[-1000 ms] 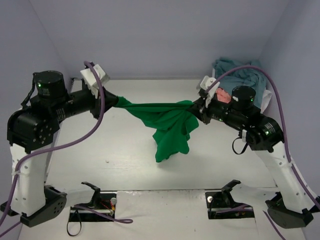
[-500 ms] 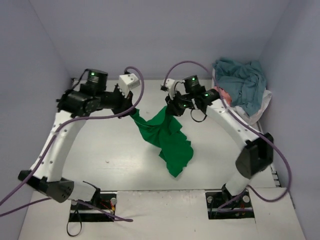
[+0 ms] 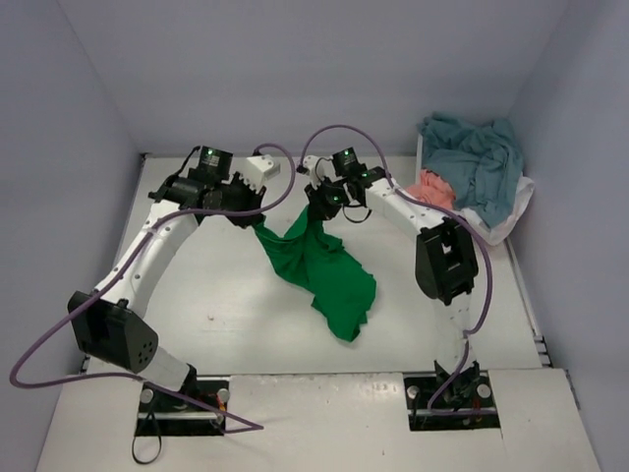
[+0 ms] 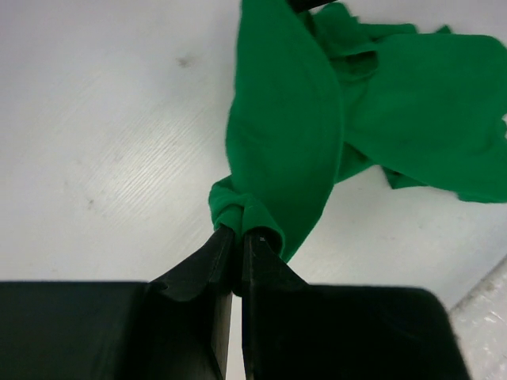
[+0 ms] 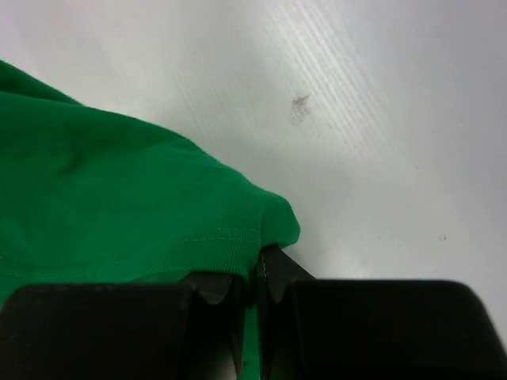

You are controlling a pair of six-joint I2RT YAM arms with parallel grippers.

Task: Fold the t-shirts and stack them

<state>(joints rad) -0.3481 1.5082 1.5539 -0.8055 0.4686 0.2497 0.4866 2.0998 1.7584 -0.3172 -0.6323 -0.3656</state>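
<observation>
A bright green t-shirt [image 3: 329, 270] hangs between both grippers at the middle of the table, its lower part trailing onto the white surface towards the near right. My left gripper [image 3: 257, 218] is shut on one bunched edge of the shirt [image 4: 277, 150], the cloth pinched between the black fingertips [image 4: 238, 233]. A hemmed edge [image 5: 142, 214] sits pinched in my right gripper [image 3: 322, 208], which is shut on it between its fingertips [image 5: 257, 257]. More t-shirts, teal [image 3: 472, 157] and salmon pink [image 3: 430, 187], lie piled at the back right.
The pile of shirts sits in a white basket [image 3: 511, 218] against the right wall. Grey walls close the table in at the back and both sides. Purple cables [image 3: 324, 138] arc above both wrists.
Both arms have come down towards the table and the grippers have come closer together. The green shirt, held taut a second ago, now sags and drapes onto the table.
</observation>
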